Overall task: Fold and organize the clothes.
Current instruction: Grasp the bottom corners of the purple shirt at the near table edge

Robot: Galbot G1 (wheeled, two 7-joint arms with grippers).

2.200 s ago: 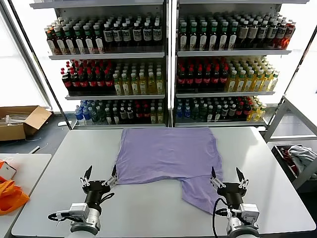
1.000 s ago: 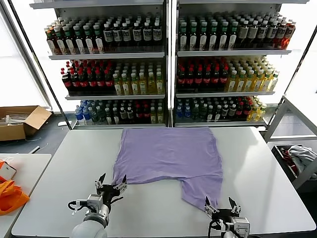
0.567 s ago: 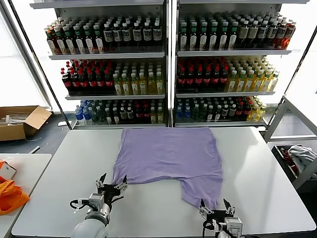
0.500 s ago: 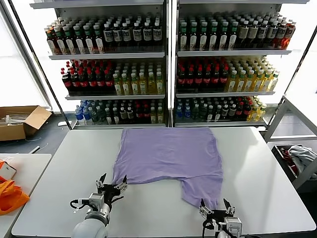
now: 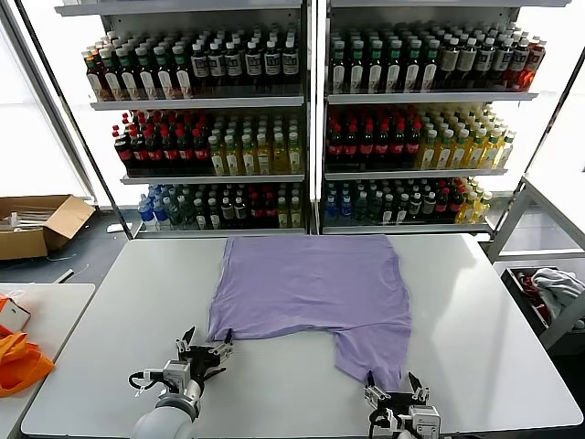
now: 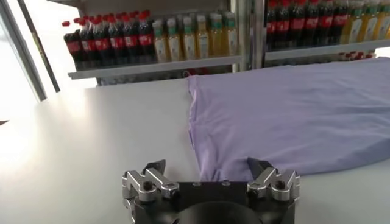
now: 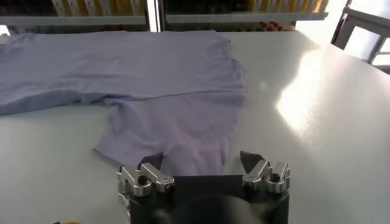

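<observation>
A lavender T-shirt [image 5: 315, 293] is lying spread flat on the pale worktop [image 5: 475, 311], its plain side facing up, with one sleeve [image 5: 375, 352] trailing toward the robot at the near right. The left claw [image 5: 204, 346] is sitting low over the worktop at the shirt's near left corner; in the left wrist view its fingers [image 6: 155, 167] are standing apart, with the folded corner of the fabric [image 6: 292, 115] lying between them and reaching up to the tip on the shirt's side, though whether that tip is touching the cloth is not clear. The right claw [image 5: 396, 389] is sitting at the very end of the trailing sleeve; in the right wrist view its fingers [image 7: 152, 161] are likewise standing apart, straddling the sleeve's hem [image 7: 177, 152], which is running between the two tips. Neither claw is pinching anything. The shirt is looking soft and matte, a thin knit with shallow wrinkles and a rolled edge along its left side, its body forming a rough rectangle and the sleeve a tapering flap. The worktop is smooth, rounded at the corners and slightly glossy, catching a bright patch of light near the right claw. Behind it, metal shelves [image 5: 311, 101] are holding rows of drink bottles [image 5: 228, 151], and an orange bag [image 5: 20, 361] is lying on a side table at the left.
</observation>
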